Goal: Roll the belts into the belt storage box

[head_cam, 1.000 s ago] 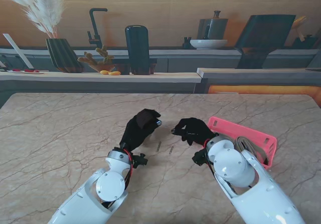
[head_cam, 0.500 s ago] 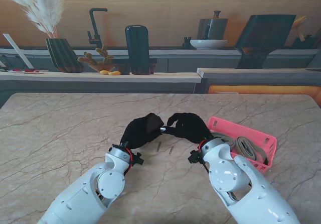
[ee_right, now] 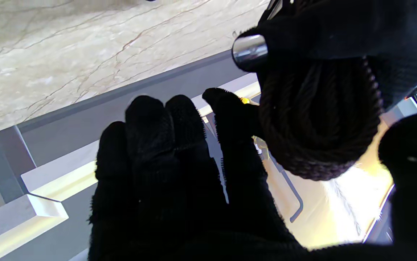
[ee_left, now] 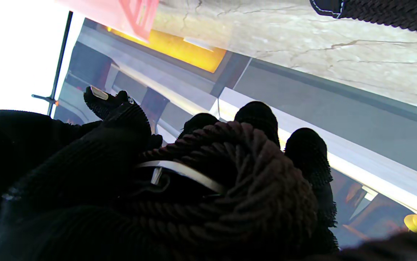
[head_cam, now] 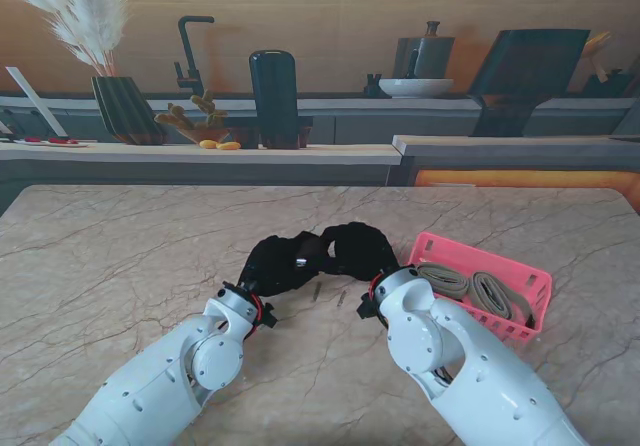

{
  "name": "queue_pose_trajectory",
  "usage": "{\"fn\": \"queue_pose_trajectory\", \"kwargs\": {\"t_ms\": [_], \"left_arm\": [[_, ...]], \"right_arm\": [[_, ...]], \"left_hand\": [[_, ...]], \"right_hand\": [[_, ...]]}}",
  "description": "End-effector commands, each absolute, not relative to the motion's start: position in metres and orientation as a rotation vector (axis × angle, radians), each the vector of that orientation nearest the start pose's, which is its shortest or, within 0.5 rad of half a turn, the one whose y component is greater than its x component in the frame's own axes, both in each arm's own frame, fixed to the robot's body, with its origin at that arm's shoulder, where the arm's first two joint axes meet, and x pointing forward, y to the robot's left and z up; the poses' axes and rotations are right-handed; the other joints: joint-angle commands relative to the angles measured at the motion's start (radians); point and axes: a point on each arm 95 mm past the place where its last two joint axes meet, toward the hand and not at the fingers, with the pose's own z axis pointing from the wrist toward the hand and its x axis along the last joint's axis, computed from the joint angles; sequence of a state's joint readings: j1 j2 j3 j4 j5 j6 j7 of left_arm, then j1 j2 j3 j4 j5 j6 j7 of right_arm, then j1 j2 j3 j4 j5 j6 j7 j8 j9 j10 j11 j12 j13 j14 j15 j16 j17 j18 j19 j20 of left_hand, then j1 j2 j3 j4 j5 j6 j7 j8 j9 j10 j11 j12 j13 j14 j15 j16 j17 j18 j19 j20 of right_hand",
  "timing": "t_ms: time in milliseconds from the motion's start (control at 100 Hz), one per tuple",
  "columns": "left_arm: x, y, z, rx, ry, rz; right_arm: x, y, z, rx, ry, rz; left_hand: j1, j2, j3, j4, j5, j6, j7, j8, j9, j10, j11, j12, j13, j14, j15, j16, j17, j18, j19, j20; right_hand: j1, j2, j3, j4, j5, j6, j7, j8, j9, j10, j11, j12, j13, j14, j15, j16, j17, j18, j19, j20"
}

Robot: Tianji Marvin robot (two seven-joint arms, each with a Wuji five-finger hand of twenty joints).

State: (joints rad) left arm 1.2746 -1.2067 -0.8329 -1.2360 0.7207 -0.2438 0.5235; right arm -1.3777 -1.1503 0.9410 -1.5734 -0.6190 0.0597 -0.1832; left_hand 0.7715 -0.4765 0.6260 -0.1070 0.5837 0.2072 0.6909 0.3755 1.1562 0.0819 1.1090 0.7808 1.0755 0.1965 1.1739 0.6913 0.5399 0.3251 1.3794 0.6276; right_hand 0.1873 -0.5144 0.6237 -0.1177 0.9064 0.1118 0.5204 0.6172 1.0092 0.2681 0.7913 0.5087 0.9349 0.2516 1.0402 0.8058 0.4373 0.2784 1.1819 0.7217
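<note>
While my two arms rise from the near corners of the marble table [head_cam: 120, 256], my left hand [head_cam: 275, 261] sits just left of centre, its gloved fingers [ee_left: 304, 152] curled tight around a rolled dark braided belt [ee_left: 237, 188]. In my left wrist view the coil fills the palm, with a pale metal buckle piece [ee_left: 179, 172] lying across it. From the stand view a small silver glint of the belt's metal end [head_cam: 300, 262] shows between my two hands.

My right hand [head_cam: 352, 249] is touching the left one, meeting it at the belt. In the right wrist view its fingers [ee_right: 164, 145] are stretched out and slightly apart, one fingertip touching the side of the coil and the thumb on the other side; I cannot tell whether it truly grips the roll. The roll hangs clear of the table there, with a shiny metal tip [ee_right: 250, 52] at its edge.

Two small thin metal bits [head_cam: 328, 294] lie on the table just nearer to me than my hands.

To the right, close beside my right forearm, stands the pink belt storage box [head_cam: 535, 281], holding two rolled tan belts [head_cam: 470, 288] side by side.
</note>
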Motion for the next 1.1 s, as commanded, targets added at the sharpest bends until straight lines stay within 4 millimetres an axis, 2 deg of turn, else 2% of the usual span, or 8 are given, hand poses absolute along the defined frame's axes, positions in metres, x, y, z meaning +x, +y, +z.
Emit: {"fn": "queue_pose_trajectory", "kwargs": {"t_ms": [0, 160, 270, 350, 470, 630, 900, 1090], "left_arm": [[0.43, -0.096, -0.344, -1.118, 1.253, -2.074], [0.43, -0.096, -0.344, -1.119, 1.253, -2.073], [0.43, -0.096, -0.344, -1.124, 1.246, -2.077], [0.429, -0.096, -0.344, -1.134, 1.242, -2.087], [0.428, -0.097, -0.344, -1.136, 1.248, -2.104], [0.429, -0.096, -0.344, -1.131, 1.251, -2.13], [0.427, -0.093, -0.343, -1.142, 1.221, -2.183], [0.428, -0.091, -0.344, -1.17, 1.207, -2.188]], "right_arm": [[0.419, 0.102, -0.294, -1.868, -1.73, -2.52], [0.423, 0.109, -0.3, -1.893, -1.771, -2.45], [0.424, 0.112, -0.303, -1.922, -1.744, -2.378], [0.425, 0.113, -0.305, -1.945, -1.705, -2.346], [0.425, 0.113, -0.306, -1.972, -1.648, -2.335], [0.424, 0.107, -0.305, -2.029, -1.564, -2.322], [0.423, 0.08, -0.304, -2.182, -1.388, -2.253], [0.42, 0.061, -0.302, -2.273, -1.183, -2.153]], "left_hand": [[0.002, 0.052, 0.081, 0.06, -0.003, 0.024, -0.038, -0.003, 0.06, -0.03, 0.124, 0.011, 0.04, 0.003, 0.057, 0.02, -0.012, 0.028, 0.043, 0.02], [-0.004, 0.054, 0.085, 0.064, 0.001, 0.026, -0.049, 0.0, 0.062, -0.031, 0.124, 0.008, 0.043, 0.002, 0.057, 0.017, -0.01, 0.029, 0.042, 0.022], [-0.011, 0.054, 0.086, 0.066, 0.003, 0.024, -0.053, 0.002, 0.063, -0.035, 0.122, 0.006, 0.043, 0.0, 0.055, 0.014, -0.009, 0.03, 0.042, 0.022], [-0.017, 0.052, 0.087, 0.068, 0.006, 0.019, -0.054, 0.004, 0.063, -0.035, 0.122, 0.006, 0.042, -0.001, 0.055, 0.013, -0.01, 0.024, 0.04, 0.021], [-0.033, 0.042, 0.09, 0.065, 0.007, 0.01, -0.055, 0.009, 0.062, -0.047, 0.114, 0.002, 0.041, -0.009, 0.049, 0.01, -0.009, 0.013, 0.036, 0.018], [-0.095, 0.013, 0.086, 0.049, -0.011, -0.025, -0.054, 0.018, 0.032, -0.085, 0.082, -0.007, 0.016, -0.023, 0.007, -0.001, -0.012, -0.016, 0.009, -0.001], [-0.282, -0.028, 0.001, 0.032, -0.197, -0.098, -0.208, -0.027, -0.424, 0.039, -0.532, -0.236, -0.362, 0.073, -0.404, -0.038, -0.286, 0.018, -0.249, -0.052], [-0.296, -0.006, -0.039, 0.038, -0.251, -0.137, -0.241, -0.018, -0.632, 0.068, -0.696, -0.328, -0.591, 0.06, -0.625, -0.109, -0.396, 0.001, -0.371, -0.101]], "right_hand": [[-0.019, 0.04, 0.006, 0.028, 0.023, 0.007, 0.011, 0.014, 0.031, 0.039, 0.025, -0.005, 0.012, 0.018, 0.019, -0.004, 0.012, 0.006, 0.039, -0.008], [0.065, 0.033, -0.012, 0.038, 0.036, -0.003, 0.022, 0.021, 0.045, 0.032, 0.032, -0.004, 0.025, 0.014, 0.03, -0.006, 0.017, 0.004, 0.054, -0.014], [0.265, 0.086, -0.131, 0.061, 0.044, -0.032, 0.035, 0.022, 0.06, 0.01, 0.028, -0.01, 0.03, 0.004, 0.026, -0.015, 0.012, -0.007, 0.056, -0.027], [0.333, 0.13, -0.033, 0.057, 0.042, -0.068, 0.05, 0.02, 0.066, -0.013, 0.015, -0.018, 0.025, -0.008, 0.013, -0.021, 0.007, -0.017, 0.051, -0.029], [0.455, 0.13, 0.069, -0.051, -0.046, -0.133, 0.309, -0.224, 0.078, -0.041, 0.006, -0.024, 0.026, -0.022, 0.003, -0.026, 0.009, -0.03, 0.048, -0.029], [0.593, 0.131, 0.05, -0.071, -0.048, -0.156, 0.419, -0.281, 0.115, -0.046, 0.006, -0.029, 0.049, -0.025, 0.002, -0.034, 0.025, -0.034, 0.05, -0.031], [0.602, 0.139, 0.033, -0.082, -0.041, -0.195, 0.449, -0.259, 0.127, -0.064, 0.007, -0.027, 0.056, -0.042, 0.001, -0.035, 0.026, -0.049, 0.046, -0.035], [0.604, 0.141, 0.03, -0.081, -0.041, -0.196, 0.451, -0.251, 0.126, -0.062, 0.012, -0.023, 0.058, -0.043, 0.006, -0.033, 0.03, -0.055, 0.049, -0.033]]}}
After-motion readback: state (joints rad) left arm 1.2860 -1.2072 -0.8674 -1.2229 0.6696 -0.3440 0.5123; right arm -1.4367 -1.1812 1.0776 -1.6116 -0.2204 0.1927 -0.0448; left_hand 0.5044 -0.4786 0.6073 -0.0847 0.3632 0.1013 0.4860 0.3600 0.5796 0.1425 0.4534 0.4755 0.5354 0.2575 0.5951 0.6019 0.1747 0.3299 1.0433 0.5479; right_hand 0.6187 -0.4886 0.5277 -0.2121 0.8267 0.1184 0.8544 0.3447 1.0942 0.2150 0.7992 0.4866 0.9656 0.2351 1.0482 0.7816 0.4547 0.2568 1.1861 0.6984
